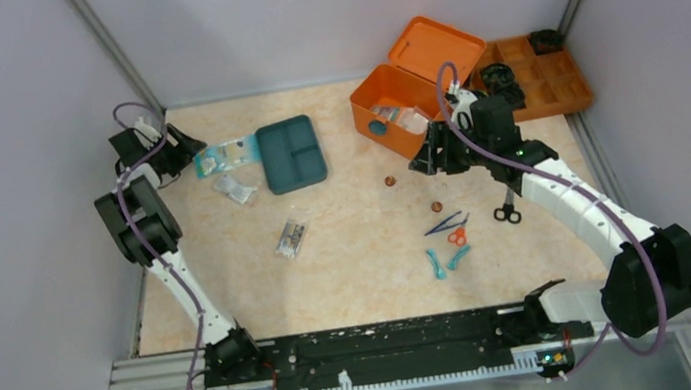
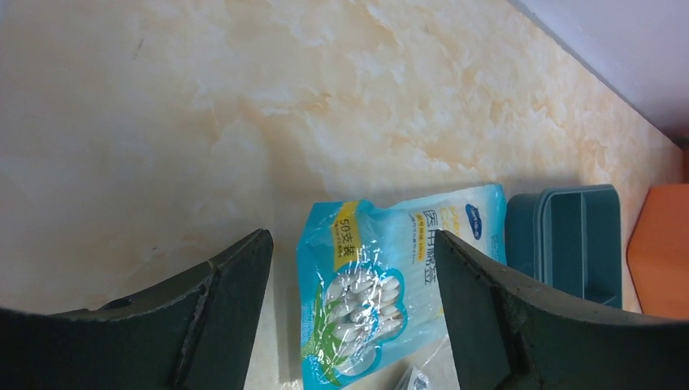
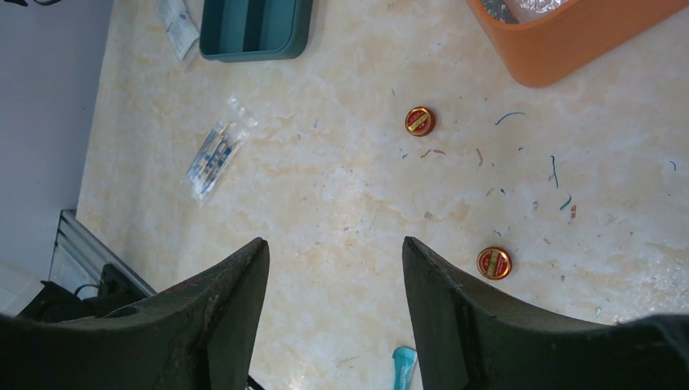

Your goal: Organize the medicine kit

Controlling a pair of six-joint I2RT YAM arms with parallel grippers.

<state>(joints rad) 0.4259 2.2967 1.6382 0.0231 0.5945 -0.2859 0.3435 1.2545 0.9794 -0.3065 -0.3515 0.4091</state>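
The left gripper (image 2: 353, 240) hangs wide open over the cotton swab bag (image 2: 370, 292) at far left, holding nothing. The bag lies flat and slick just beside the teal compartment tray (image 2: 569, 240), so closing fingers may skid, pinch only film, or shove it against the tray. The right gripper (image 3: 333, 241), partly open and empty, hovers near the open medicine kit (image 1: 433, 47) at far right.

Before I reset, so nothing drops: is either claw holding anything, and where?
Nothing is held: left claw open over the swab bag, right claw open over the table.
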